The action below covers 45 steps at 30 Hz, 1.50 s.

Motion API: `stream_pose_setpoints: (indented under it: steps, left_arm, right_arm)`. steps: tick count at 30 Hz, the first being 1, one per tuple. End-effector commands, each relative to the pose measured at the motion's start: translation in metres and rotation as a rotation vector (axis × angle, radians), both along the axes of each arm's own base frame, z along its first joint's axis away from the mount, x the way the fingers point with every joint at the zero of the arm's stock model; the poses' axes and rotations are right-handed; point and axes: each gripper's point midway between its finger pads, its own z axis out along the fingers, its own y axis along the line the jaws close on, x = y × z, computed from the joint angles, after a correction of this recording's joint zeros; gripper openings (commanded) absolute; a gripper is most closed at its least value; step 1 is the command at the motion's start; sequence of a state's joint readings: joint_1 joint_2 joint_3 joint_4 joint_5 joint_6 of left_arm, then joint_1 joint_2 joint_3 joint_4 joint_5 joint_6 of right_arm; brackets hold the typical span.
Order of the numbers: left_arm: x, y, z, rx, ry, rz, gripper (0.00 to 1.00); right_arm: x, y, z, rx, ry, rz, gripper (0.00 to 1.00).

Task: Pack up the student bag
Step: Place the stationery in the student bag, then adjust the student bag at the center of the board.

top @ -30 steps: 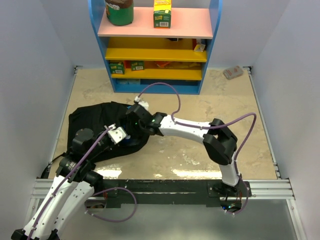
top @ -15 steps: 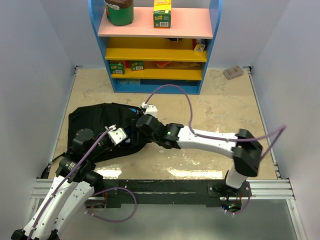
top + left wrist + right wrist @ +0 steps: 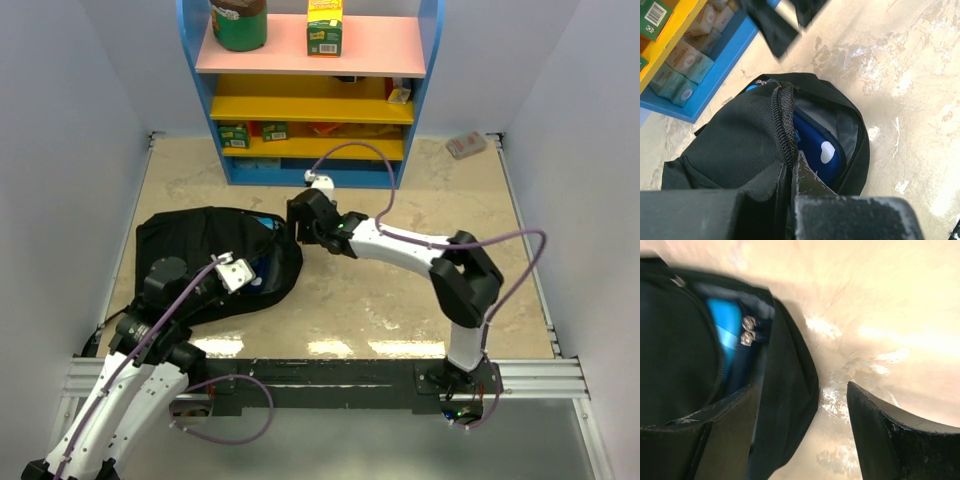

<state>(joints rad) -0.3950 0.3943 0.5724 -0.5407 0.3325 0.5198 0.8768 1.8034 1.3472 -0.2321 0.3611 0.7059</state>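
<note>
The black student bag [image 3: 190, 250] lies on the floor at the left with its mouth open to the right. A blue pencil case [image 3: 820, 152] with a white heart lies inside it. My left gripper [image 3: 790, 167] is shut on the bag's zippered rim [image 3: 782, 120] and holds the opening up; in the top view it [image 3: 240, 275] is near the middle of the bag. My right gripper [image 3: 297, 232] is open and empty, just outside the bag's far right edge. In the right wrist view its gripper [image 3: 805, 415] hovers over the bag's edge [image 3: 790, 380] and the bare floor.
A blue shelf unit [image 3: 310, 100] with a green jar [image 3: 238, 22], a yellow box [image 3: 324, 26] and small packs stands at the back. A small packet [image 3: 465, 145] lies at the back right corner. White walls close both sides.
My right gripper has pulled out of the bag's opening and moved back and to the right, now empty. My left gripper has kept its hold on the rim.
</note>
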Motion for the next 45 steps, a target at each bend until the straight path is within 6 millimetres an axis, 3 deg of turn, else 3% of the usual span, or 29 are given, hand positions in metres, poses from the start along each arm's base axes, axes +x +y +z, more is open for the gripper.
stream_pose_setpoints:
  steps: [1, 8, 15, 17, 20, 21, 23, 24, 28, 31, 32, 34, 35, 36, 37, 38, 41, 44, 45]
  left_arm:
    - [-0.027, 0.0, 0.086, -0.134, -0.303, -0.064, 0.0]
    - [-0.026, 0.001, 0.085, -0.133, -0.313, -0.056, 0.0]
    - [-0.028, 0.0, 0.084, -0.14, -0.307, -0.062, 0.0]
    - [-0.028, 0.002, 0.085, -0.139, -0.309, -0.056, 0.0]
    - [-0.029, 0.004, 0.086, -0.134, -0.315, -0.049, 0.0]
    - [-0.03, 0.004, 0.086, -0.133, -0.318, -0.048, 0.0]
    - [-0.03, 0.005, 0.085, -0.126, -0.319, -0.05, 0.0]
    - [-0.03, 0.005, 0.083, -0.125, -0.32, -0.05, 0.0]
    - [-0.029, 0.002, 0.079, -0.13, -0.312, -0.058, 0.0]
    - [-0.029, -0.002, 0.081, -0.149, -0.301, -0.072, 0.0]
    - [-0.029, -0.004, 0.08, -0.148, -0.293, -0.084, 0.0]
    - [-0.035, -0.012, 0.081, -0.156, -0.27, -0.142, 0.0]
    - [-0.038, -0.015, 0.078, -0.153, -0.247, -0.163, 0.0]
    - [-0.041, -0.018, 0.077, -0.149, -0.229, -0.188, 0.04]
    - [-0.048, -0.025, 0.075, -0.148, -0.213, -0.244, 0.06]
    - [-0.052, -0.026, 0.069, -0.132, -0.186, -0.269, 0.09]
    - [-0.062, -0.032, 0.06, -0.1, -0.12, -0.339, 0.27]
    - [-0.064, -0.036, 0.07, -0.113, -0.117, -0.364, 0.6]
    - [-0.065, -0.036, 0.076, -0.118, -0.119, -0.369, 0.84]
  right_arm:
    - [-0.005, 0.03, -0.006, -0.029, 0.004, 0.146, 0.73]
    - [0.0, 0.033, -0.038, -0.106, 0.041, 0.158, 0.71]
    - [0.022, 0.051, -0.065, -0.207, 0.041, 0.191, 0.69]
    - [0.026, 0.05, -0.081, -0.252, 0.049, 0.191, 0.67]
    - [0.032, 0.045, -0.086, -0.282, 0.045, 0.172, 0.53]
    - [0.033, 0.042, -0.085, -0.286, 0.047, 0.162, 0.36]
    - [0.036, 0.039, -0.063, -0.245, 0.018, 0.127, 0.17]
    - [0.034, 0.036, -0.059, -0.23, 0.005, 0.125, 0.0]
    - [0.031, 0.02, -0.002, -0.133, -0.107, 0.055, 0.0]
    - [0.01, -0.001, 0.029, -0.038, -0.16, -0.009, 0.0]
    - [-0.008, -0.008, 0.034, 0.004, -0.18, 0.001, 0.0]
    - [-0.032, -0.01, 0.026, 0.051, -0.161, -0.004, 0.0]
    - [-0.059, -0.007, 0.006, 0.045, -0.134, 0.049, 0.0]
    - [-0.072, -0.004, 0.0, 0.05, -0.12, 0.063, 0.04]
    - [-0.086, -0.001, -0.012, 0.059, -0.079, 0.063, 0.12]
    - [-0.108, 0.0, -0.031, 0.023, -0.032, 0.092, 0.27]
    - [-0.131, -0.008, -0.057, 0.007, 0.045, 0.092, 0.48]
    - [-0.134, -0.022, -0.033, 0.041, 0.019, 0.078, 0.6]
    - [-0.133, -0.026, -0.022, 0.049, -0.004, 0.074, 0.64]
